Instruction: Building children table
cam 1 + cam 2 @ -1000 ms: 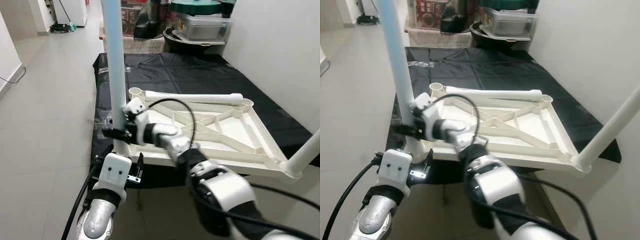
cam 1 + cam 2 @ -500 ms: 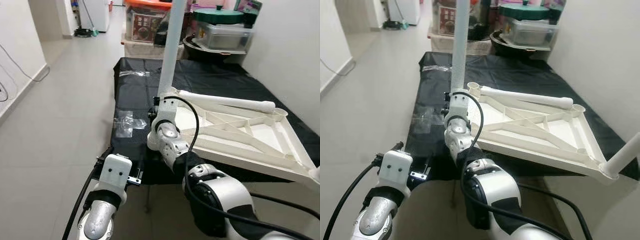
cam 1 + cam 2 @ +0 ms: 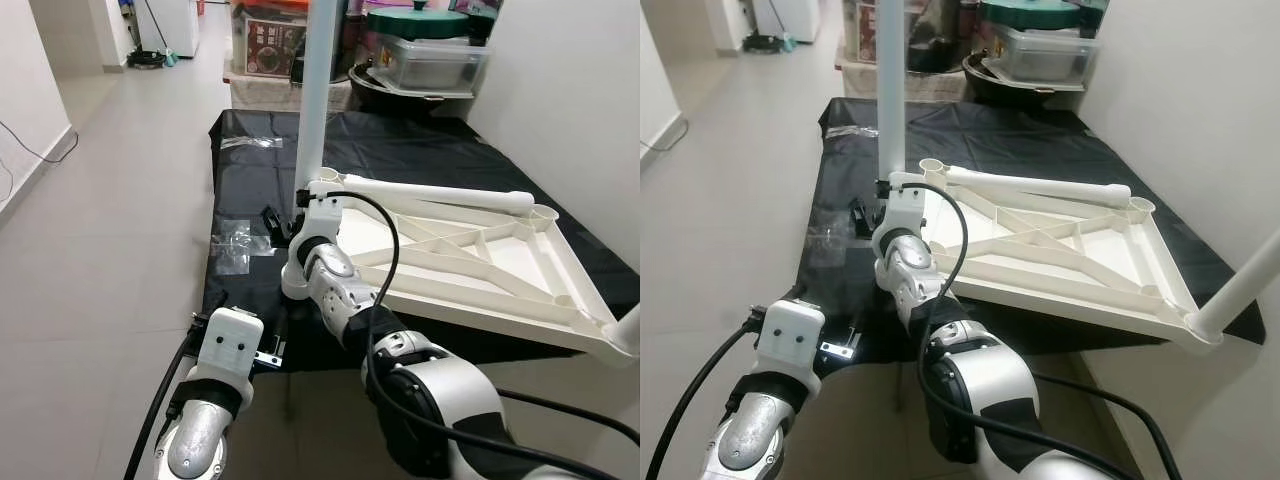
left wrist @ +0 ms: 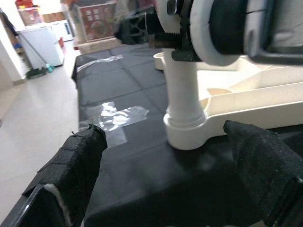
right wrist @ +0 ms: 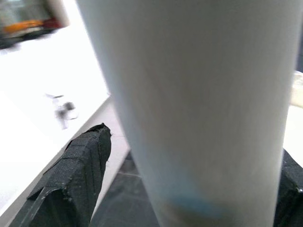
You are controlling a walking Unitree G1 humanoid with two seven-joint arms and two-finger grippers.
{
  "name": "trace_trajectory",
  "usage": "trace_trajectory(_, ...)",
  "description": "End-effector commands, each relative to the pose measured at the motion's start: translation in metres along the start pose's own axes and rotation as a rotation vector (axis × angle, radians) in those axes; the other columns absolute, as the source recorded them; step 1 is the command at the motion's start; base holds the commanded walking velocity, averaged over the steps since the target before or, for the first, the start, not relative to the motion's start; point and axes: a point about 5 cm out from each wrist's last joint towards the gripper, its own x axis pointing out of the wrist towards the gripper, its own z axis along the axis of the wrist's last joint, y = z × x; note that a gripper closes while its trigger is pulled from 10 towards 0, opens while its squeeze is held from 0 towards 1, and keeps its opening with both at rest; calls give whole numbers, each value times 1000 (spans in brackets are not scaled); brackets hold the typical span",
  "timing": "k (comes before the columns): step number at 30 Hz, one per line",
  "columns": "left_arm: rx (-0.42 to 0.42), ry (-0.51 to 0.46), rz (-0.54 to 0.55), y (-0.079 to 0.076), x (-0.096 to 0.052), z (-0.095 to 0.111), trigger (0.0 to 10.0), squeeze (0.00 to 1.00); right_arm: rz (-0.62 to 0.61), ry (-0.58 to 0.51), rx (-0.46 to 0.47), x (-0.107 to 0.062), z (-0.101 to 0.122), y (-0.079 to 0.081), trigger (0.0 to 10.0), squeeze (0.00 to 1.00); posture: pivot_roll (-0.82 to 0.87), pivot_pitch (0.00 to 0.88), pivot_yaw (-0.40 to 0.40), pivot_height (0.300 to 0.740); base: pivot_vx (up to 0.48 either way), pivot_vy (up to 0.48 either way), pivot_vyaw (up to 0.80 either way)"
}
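Note:
The white children's table (image 3: 470,262) lies upside down on a black cloth (image 3: 400,150). One white leg (image 3: 318,90) stands upright in its near-left corner socket (image 4: 187,132). My right gripper (image 5: 189,189) is open around this leg just above the socket, one black finger (image 5: 80,179) on each side. My left gripper (image 4: 170,189) hangs low at the cloth's front edge, open, with the socket ahead between its fingers (image 4: 75,175). A loose leg (image 3: 430,192) lies across the table's far edge. Another leg (image 3: 1240,290) sticks out of the near-right corner.
A patch of clear tape (image 3: 240,240) lies on the cloth left of the socket. Storage boxes and a lidded bin (image 3: 420,55) stand behind the cloth. A white wall (image 3: 570,90) runs along the right; tiled floor (image 3: 100,200) opens to the left.
The camera view has swung. My right wrist has turned around the upright leg, from reaching sideways to standing on its near side. The left arm stays where it was.

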Motion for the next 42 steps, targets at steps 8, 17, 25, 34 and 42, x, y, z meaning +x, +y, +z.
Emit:
trace_trajectory(8,4,4,-20,-5,0,-2,10000,0,568,148,-98,-6,8,10,10000,0,72,33,-110,740,0,0,0)
trace_trajectory(17,7,4,-12,-4,0,-1,10000,0,720,312,-287,-12,-18,30,6275,0,88,54,-122,740,0,0,0)
trace_trajectory(25,6,8,-8,-4,-1,-1,10000,0,595,238,-304,-5,-14,38,0,0,86,61,-122,740,0,0,0)
trace_trajectory(34,4,10,-10,-4,-1,-2,10000,0,68,110,-200,6,0,19,0,0,76,62,-117,740,0,0,0)
trace_trajectory(42,7,11,-11,-4,-1,-2,10000,0,-474,120,34,-1,-10,-1,0,0,76,62,-117,740,0,0,0)
